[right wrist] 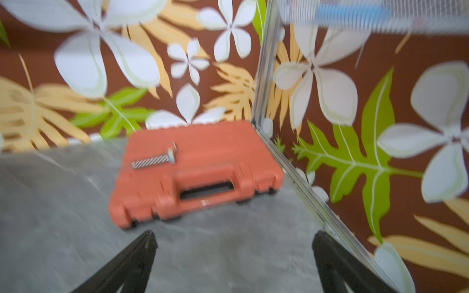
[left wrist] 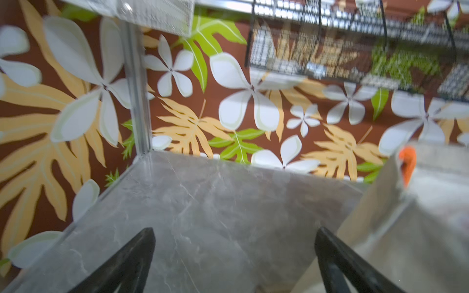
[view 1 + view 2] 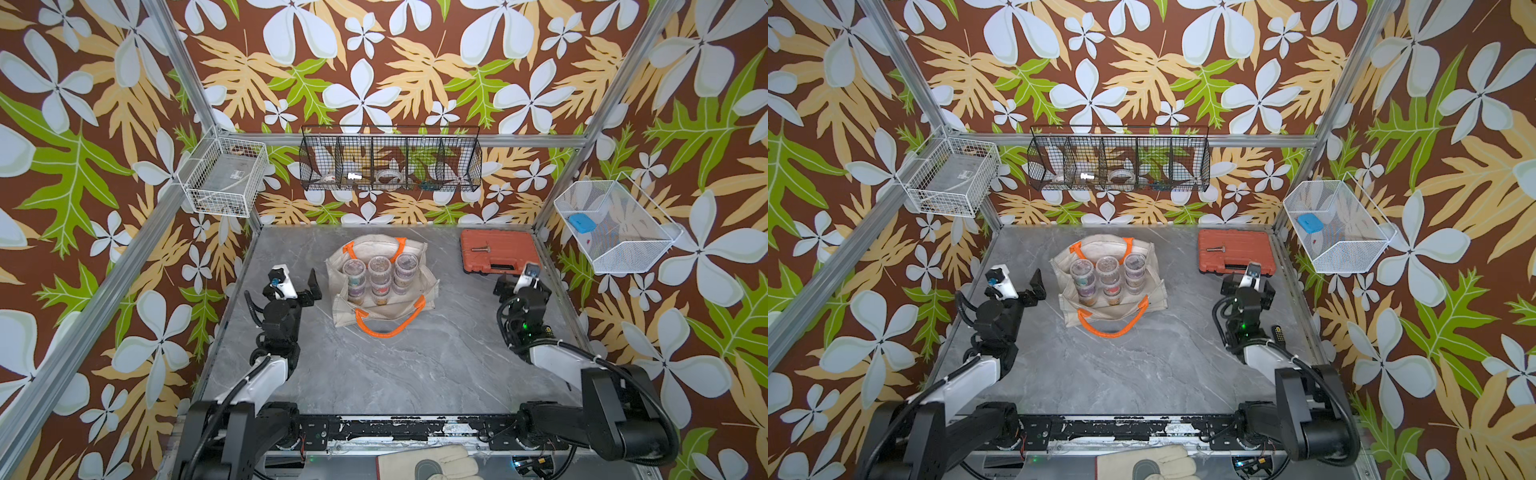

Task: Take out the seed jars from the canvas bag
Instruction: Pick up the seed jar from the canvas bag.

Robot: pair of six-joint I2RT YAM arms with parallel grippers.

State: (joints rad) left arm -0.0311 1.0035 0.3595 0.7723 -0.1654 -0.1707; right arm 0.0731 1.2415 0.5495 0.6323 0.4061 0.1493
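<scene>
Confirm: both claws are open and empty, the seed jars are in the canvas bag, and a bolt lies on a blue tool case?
One error: the tool case is orange-red, not blue, as the right wrist view shows. The bolt does lie on it; the rest holds.

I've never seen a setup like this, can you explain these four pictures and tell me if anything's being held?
This is a two-armed robot at a grey table. Two pictures look down from two overhead cameras; the other two come from a camera on each wrist, looking past its jaws. On the table stands an open beige canvas bag with orange handles, seed jars stacked inside. Near the far right corner lies an orange tool case with a bolt on top. The left gripper is beside the bag, the right gripper faces the case. Both are open and hold nothing.
</scene>
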